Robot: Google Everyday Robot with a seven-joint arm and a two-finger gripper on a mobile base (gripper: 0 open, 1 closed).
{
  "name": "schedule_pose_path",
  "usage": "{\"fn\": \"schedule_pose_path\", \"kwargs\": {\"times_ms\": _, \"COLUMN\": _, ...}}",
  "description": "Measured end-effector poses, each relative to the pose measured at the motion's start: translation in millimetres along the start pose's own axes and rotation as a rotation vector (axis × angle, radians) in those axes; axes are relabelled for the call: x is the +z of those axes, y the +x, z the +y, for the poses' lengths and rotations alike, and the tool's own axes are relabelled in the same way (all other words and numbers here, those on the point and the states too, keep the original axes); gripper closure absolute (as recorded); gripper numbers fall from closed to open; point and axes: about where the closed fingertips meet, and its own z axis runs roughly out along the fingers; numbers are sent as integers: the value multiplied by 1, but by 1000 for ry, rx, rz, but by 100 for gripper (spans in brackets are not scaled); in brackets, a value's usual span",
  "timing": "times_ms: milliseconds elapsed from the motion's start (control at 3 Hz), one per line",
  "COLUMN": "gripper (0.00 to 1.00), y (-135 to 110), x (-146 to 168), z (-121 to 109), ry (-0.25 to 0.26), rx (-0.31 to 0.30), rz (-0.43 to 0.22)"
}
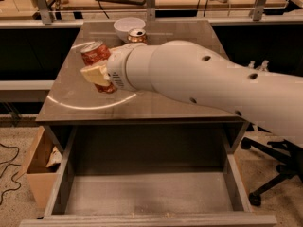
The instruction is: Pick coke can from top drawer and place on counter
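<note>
Placing step in hand. The gripper (98,74), upper left of frame, has its jaws clamped on the coke can (94,53), which is tilted over the counter (71,99). The top drawer (147,193) stands open below. The next move, in my judgement, calls for righting, lowering and release.

Thick glossy white tubular robot arm (203,86), small dark round holes along the shell, vented white wrist collar (118,72). Pale-yellow-padded end effector (98,74) at dented red coke can (94,53), over glossy grey-brown counter (182,37), left side.
</note>
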Motion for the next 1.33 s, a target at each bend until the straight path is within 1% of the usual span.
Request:
{"fn": "schedule_pose_path", "kwargs": {"times_ms": 333, "gripper": 100, "y": 0, "x": 4, "z": -16, "ry": 12, "rx": -3, "rz": -62}}
{"fn": "schedule_pose_path", "kwargs": {"times_ms": 667, "gripper": 100, "y": 9, "x": 10, "z": -25, "ry": -1, "rx": -2, "rz": -104}}
{"fn": "schedule_pose_path", "kwargs": {"times_ms": 1000, "gripper": 100, "y": 27, "x": 24, "z": -24, "ry": -39, "rx": 12, "rz": -142}}
{"fn": "schedule_pose_path", "kwargs": {"times_ms": 1333, "gripper": 100, "y": 38, "x": 29, "z": -23, "ry": -54, "rx": 13, "rz": -115}}
